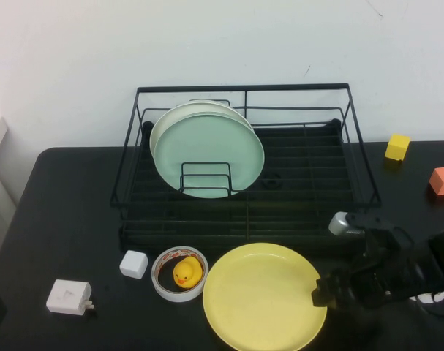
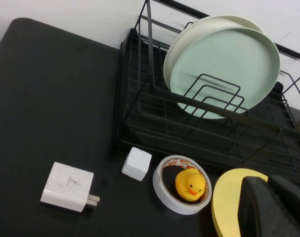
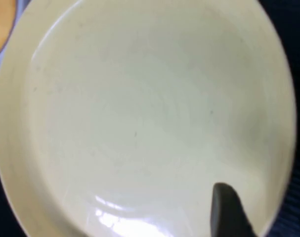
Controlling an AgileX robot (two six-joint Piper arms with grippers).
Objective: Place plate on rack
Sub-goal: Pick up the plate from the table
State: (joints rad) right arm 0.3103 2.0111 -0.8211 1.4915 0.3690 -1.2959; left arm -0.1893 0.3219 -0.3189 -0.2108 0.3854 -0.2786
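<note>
The yellow plate (image 1: 262, 296) lies flat on the black table in front of the black wire rack (image 1: 309, 179). My right gripper (image 1: 322, 291) is at the plate's right rim, part open around it. In the right wrist view the plate (image 3: 140, 113) fills the picture and one dark finger (image 3: 228, 210) lies over its inside near the rim; the other finger is hidden. My left gripper (image 2: 268, 181) is shut and empty, held above the table's front left. From there I see the plate's left edge (image 2: 229, 197) and the rack (image 2: 154, 113).
A mint-green plate (image 1: 211, 150) and a cream-white plate (image 1: 167, 121) stand in the rack's left half. A tape roll with a rubber duck (image 1: 181, 273), a white cube (image 1: 134, 264) and a white charger (image 1: 68, 297) lie left of the plate. Yellow (image 1: 397, 146) and orange (image 1: 443, 180) blocks sit far right.
</note>
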